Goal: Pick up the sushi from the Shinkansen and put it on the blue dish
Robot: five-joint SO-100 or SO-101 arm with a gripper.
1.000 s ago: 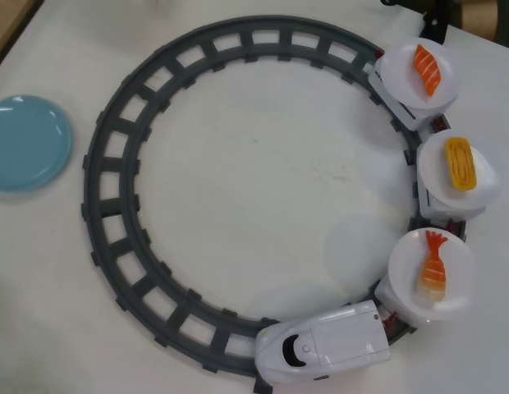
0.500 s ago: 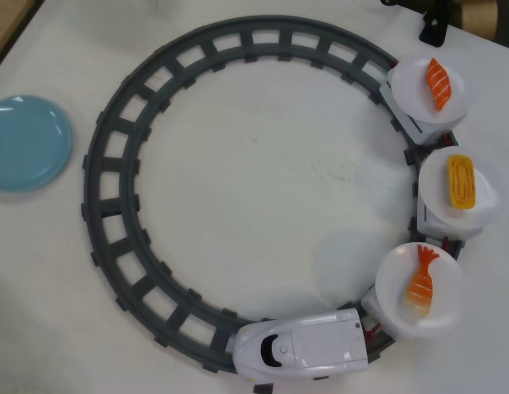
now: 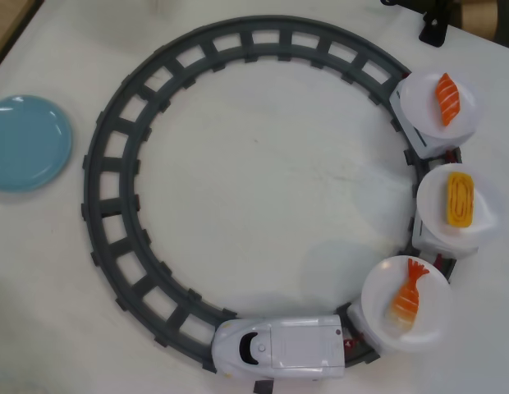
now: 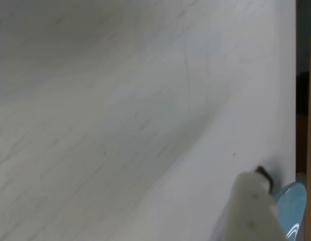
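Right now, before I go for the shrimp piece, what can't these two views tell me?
- Gripper: the wrist view shows one blurred white finger at the bottom edge; open or shut is unclear. It is absent from the overhead view.
- Blue dish: only a sliver shows in the wrist view, behind that finger.
- Shinkansen: its lower side is just inside the overhead frame's bottom edge.
- Sushi: small overhead, unseen from the wrist.

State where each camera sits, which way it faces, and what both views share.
Overhead view: fixed above, facing straight down on the track, Shinkansen and sushi; no end effector visible.
Wrist view: rides the arm, facing bare table; one pale finger shows, bottom right.
Shared: the blue dish, a sliver at the wrist view's corner.
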